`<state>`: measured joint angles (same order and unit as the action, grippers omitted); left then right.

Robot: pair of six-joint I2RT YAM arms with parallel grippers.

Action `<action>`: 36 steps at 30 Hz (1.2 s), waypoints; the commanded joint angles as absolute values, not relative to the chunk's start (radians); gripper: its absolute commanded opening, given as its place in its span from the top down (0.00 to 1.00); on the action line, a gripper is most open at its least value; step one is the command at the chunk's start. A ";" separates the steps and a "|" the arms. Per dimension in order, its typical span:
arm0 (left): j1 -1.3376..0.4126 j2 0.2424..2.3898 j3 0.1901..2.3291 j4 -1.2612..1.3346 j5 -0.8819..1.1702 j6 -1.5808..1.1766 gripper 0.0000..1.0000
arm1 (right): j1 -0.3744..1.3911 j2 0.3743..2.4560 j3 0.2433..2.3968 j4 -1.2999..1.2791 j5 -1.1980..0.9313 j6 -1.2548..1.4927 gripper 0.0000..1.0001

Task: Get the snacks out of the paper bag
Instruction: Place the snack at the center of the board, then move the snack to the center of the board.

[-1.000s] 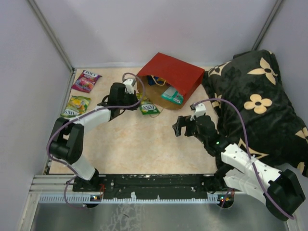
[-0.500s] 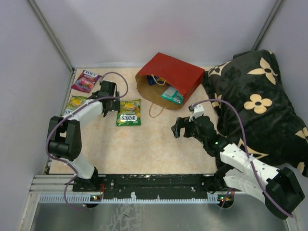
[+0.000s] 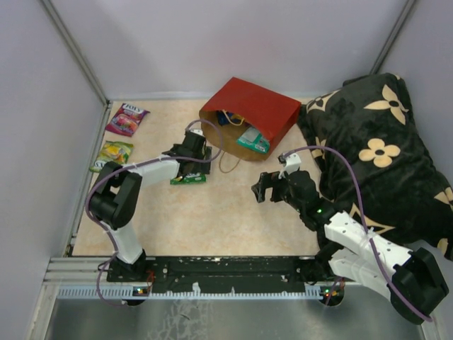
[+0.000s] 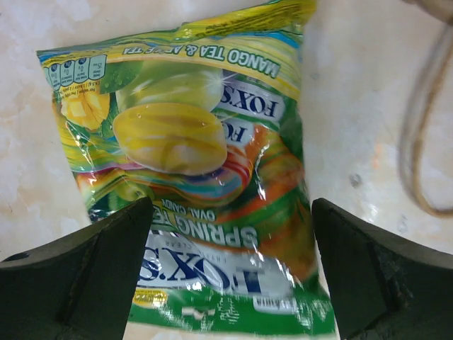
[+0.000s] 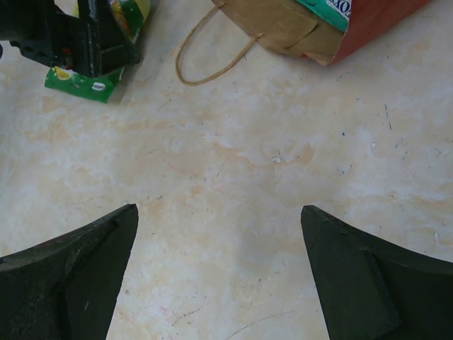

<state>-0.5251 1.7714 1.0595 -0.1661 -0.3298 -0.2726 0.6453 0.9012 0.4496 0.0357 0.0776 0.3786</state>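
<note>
The red paper bag [image 3: 253, 108] lies on its side, mouth toward the left, with a teal packet [image 3: 252, 140] and a blue item [image 3: 226, 117] showing in its brown inside. A green Fox's packet [image 4: 191, 156] lies flat on the table just left of the twine handle [image 4: 425, 127]. My left gripper [image 4: 230, 262] hangs open right over it, one finger on each side, touching nothing. The packet's lower edge [image 3: 187, 179] peeks out under the left gripper [image 3: 191, 161]. My right gripper [image 3: 266, 186] stands open over bare table, below the bag's mouth [image 5: 276, 21].
A purple packet [image 3: 126, 118] and a yellow-green packet [image 3: 113, 154] lie by the left wall. A big black flowered cushion [image 3: 382, 142] fills the right side, against the bag. Walls close in the back and sides.
The left gripper carried the green packet away from the bag's mouth, opened and let it drop on the table, swung left, then came back over it. The right arm has not moved.
</note>
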 commanded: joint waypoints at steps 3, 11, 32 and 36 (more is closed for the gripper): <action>-0.507 1.844 1.053 -0.150 -0.409 -0.311 0.00 | 0.647 0.878 0.442 0.068 0.085 0.382 0.01; -0.373 1.797 0.991 -0.135 -0.329 -0.316 0.00 | 0.646 0.888 0.443 0.074 0.073 0.385 0.01; -0.197 1.765 1.044 -0.180 -0.426 0.054 0.00 | 0.646 0.854 0.438 0.062 0.040 0.390 0.01; -0.193 1.735 1.011 -0.119 -0.410 0.100 0.00 | 0.646 0.858 0.441 0.060 0.040 0.390 0.01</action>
